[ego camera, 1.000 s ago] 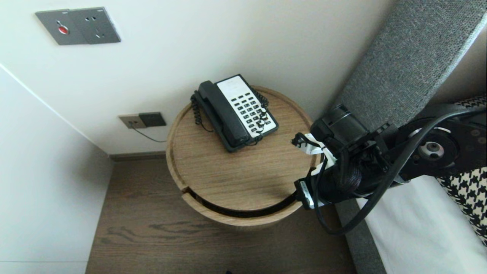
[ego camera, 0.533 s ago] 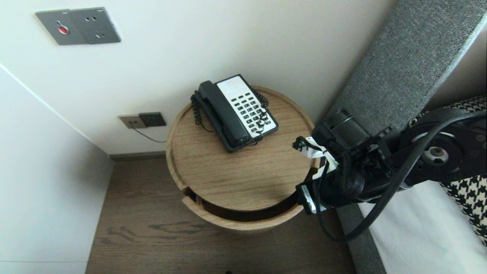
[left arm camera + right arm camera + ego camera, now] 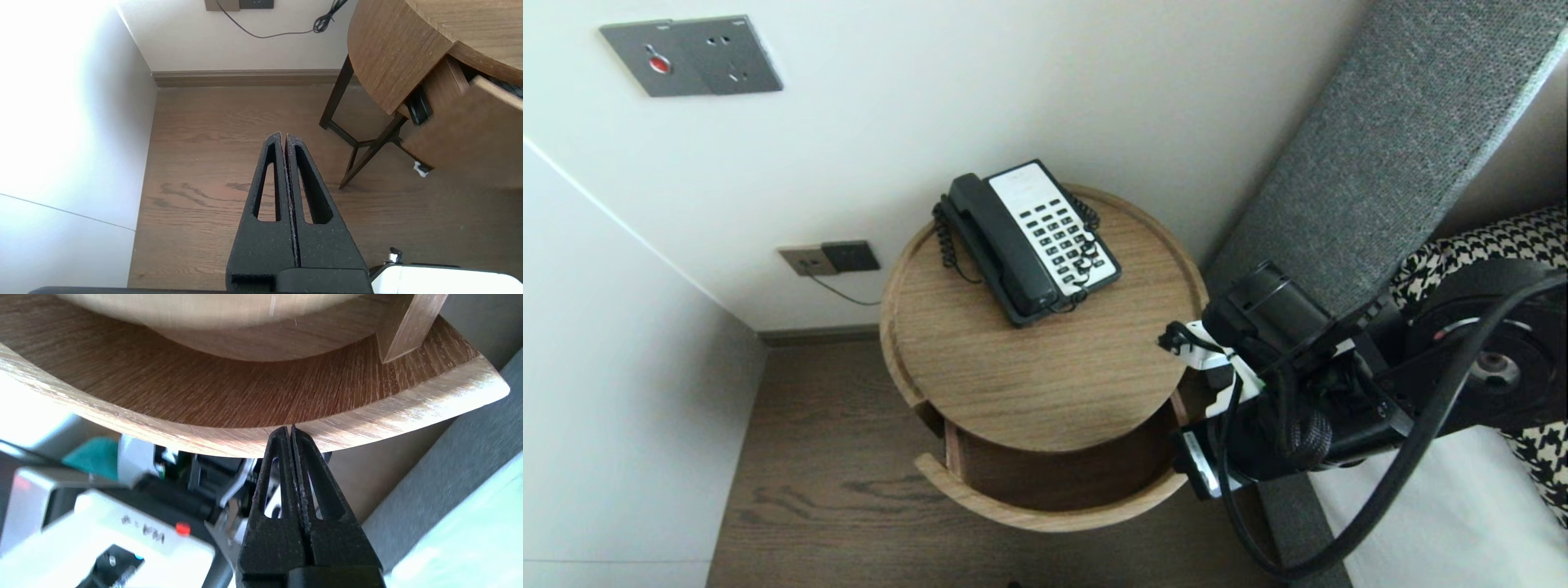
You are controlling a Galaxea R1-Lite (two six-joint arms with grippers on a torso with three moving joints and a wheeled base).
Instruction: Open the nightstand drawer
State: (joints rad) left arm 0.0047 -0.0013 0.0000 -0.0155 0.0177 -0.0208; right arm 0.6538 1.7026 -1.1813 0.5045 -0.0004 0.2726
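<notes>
The drawer (image 3: 1045, 514) under the round desk (image 3: 1029, 384) has slid out a good way since a second ago. Then only a dark slit showed below the top; now its curved front stands well clear and the brown inside is open to view. The right arm has drawn back with it, towards the bed. I judge the drawer to be a fair part open, though the desk top still overhangs the back of it.

Furthest left, the left pincer (image 3: 284, 136) hangs parked over the wooden floor (image 3: 212, 171), clenched with nothing in it and well apart from the desk. On the wall are a grey socket plate (image 3: 690, 55) up high and a lower socket (image 3: 829, 258) with a thin cable. A telephone (image 3: 1029, 241) lies on the far part of the desk top with its handset on the cradle and its coiled cord beside it; it has not shifted.

To the right, the right pincer (image 3: 291, 428) is clenched too, its tips pressed together with nothing between them. They sit right at the rim of the drawer's front wall, but I cannot tell whether they hook it or only touch it. Beyond are the grey headboard (image 3: 1388, 147), a checked pillow (image 3: 1539, 445) and the white bed (image 3: 1421, 514).
</notes>
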